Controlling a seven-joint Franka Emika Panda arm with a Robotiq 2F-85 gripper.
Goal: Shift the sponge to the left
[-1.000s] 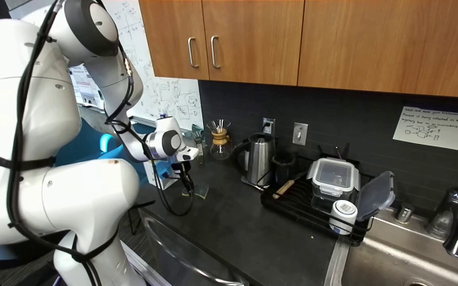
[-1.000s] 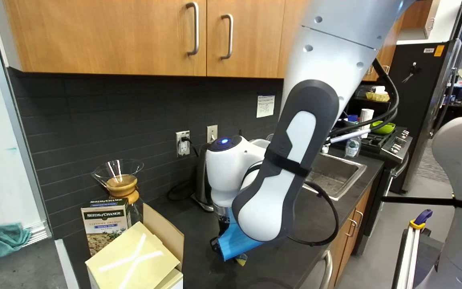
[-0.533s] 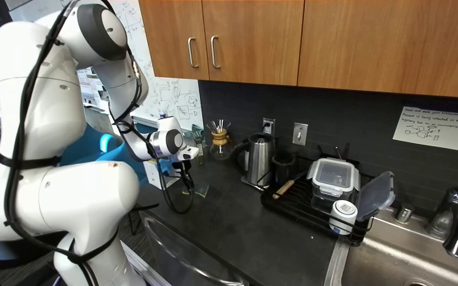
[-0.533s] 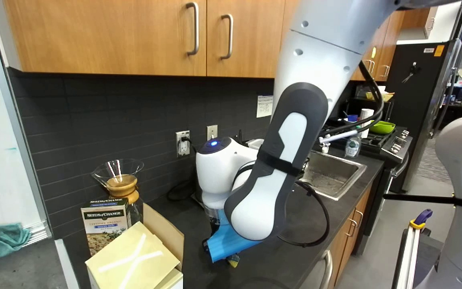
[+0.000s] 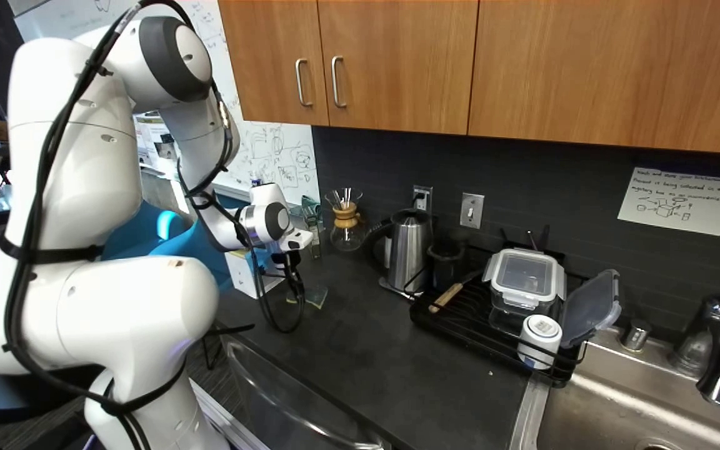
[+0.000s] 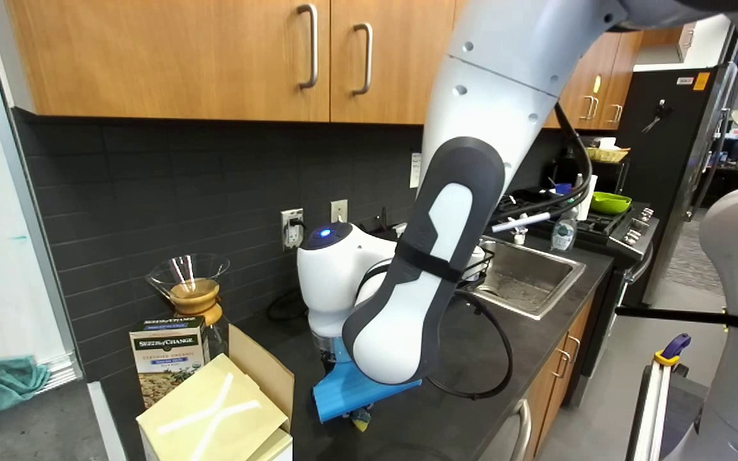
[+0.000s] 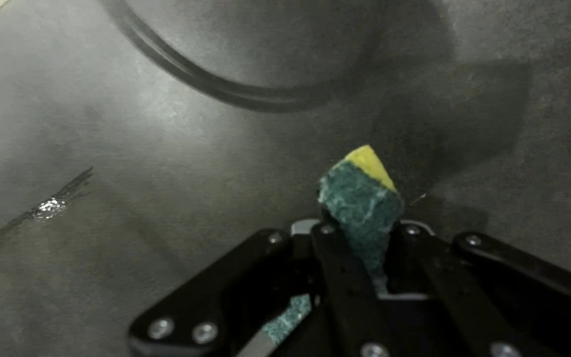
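Sponge (image 7: 362, 201) in tool (image 7: 366, 232), kettle (image 5: 410, 247) beside rack (image 5: 467, 322)

The sponge (image 7: 365, 203) is rough and matt on its green face; the fingers (image 7: 347, 297) smooth — their screws (image 7: 373, 350) shiny metal. The surface (image 5: 366, 356) has a dull sheen. The kettle (image 5: 411, 250) is glossy metal, the cabinets (image 5: 397, 62) wood, the tan box (image 6: 177, 410) cardboard.

In an exterior view, the arm (image 5: 91, 187) occupies much of the left side of the frame. Its gripper (image 5: 295, 282) points downward, left of the centre, holding the sponge (image 5: 317, 296), which is partly behind a loop of cable (image 5: 285, 331). Near the middle stands a kettle (image 5: 409, 253), and to its right is a rack (image 5: 466, 320) with a container (image 5: 525, 276). The sink (image 5: 622, 412) occupies the lower right corner, the cabinets (image 5: 397, 69) the upper right.
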